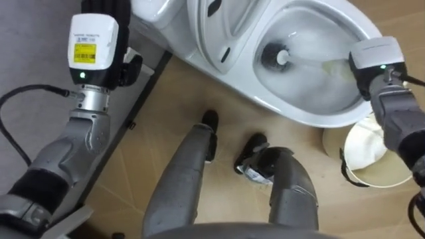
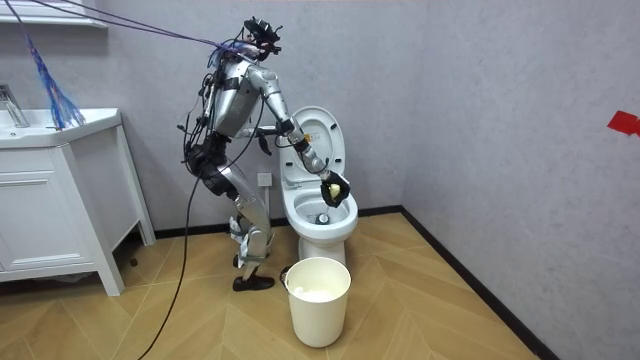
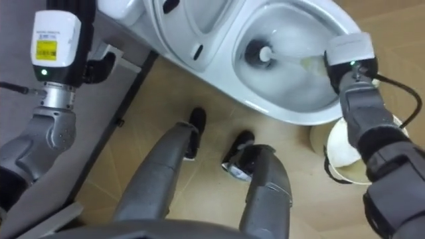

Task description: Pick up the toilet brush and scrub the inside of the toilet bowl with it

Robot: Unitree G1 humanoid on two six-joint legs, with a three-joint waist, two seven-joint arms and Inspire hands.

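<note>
A grey wall (image 2: 480,100) and wood floor (image 2: 450,300) frame the room view, which takes in a white cabinet (image 2: 50,210) at its left. The robot stands bent beside the toilet (image 2: 320,225), with a white bucket (image 2: 320,300) in front of the bowl. The eye views look into the bowl, where the dark head of the brush (image 1: 273,56) sits at the bottom and the pale handle slants up. The right hand (image 2: 335,188) is clamped on the handle over the rim, small in the room view. The left hand (image 1: 106,8) is cut off at the top edge, so I cannot tell its state.
</note>
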